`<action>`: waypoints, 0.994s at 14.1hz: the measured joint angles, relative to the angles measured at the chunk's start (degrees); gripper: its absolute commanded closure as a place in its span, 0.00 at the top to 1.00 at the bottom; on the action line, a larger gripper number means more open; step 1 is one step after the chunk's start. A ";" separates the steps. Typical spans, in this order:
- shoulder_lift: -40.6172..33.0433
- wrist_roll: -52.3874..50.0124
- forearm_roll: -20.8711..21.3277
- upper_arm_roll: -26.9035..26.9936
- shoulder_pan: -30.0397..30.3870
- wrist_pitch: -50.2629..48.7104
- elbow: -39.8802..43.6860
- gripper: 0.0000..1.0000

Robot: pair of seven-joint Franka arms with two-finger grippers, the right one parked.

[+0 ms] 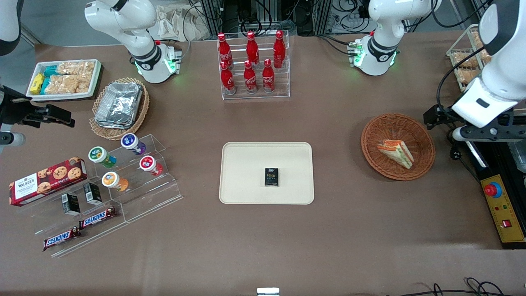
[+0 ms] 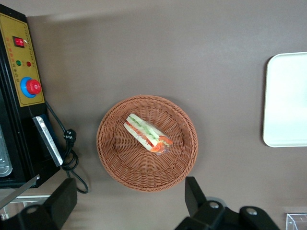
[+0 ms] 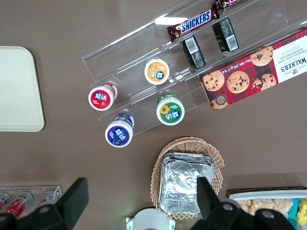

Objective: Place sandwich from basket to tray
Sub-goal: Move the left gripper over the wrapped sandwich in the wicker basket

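End effector (image 2: 129,203) hovers spread above sandwich (image 2: 146,133) in basket (image 2: 115,163).

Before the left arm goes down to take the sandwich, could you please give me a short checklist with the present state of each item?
1. Sandwich lies in the wicker basket, nothing on top of it: ok.
2. Gripper open, fingers spread wide: ok.
3. Gripper above the basket, apart from the sandwich, empty: ok.
4. Gripper centred over the sandwich: not ok, it sits over the rim.
5. Cream tray has bare space; only a small black box on it: ok.
6. Wrap firmness for gripping: cannot tell.
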 measured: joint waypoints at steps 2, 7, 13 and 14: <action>0.25 0.00 -0.03 0.02 0.00 -0.19 0.42 1.00; 1.24 -6.74 -1.72 0.13 0.04 -2.59 0.21 1.00; 0.35 -23.37 -2.71 1.32 0.28 1.55 -7.66 1.00; -0.70 -26.34 -2.70 1.60 0.65 4.99 -11.19 1.00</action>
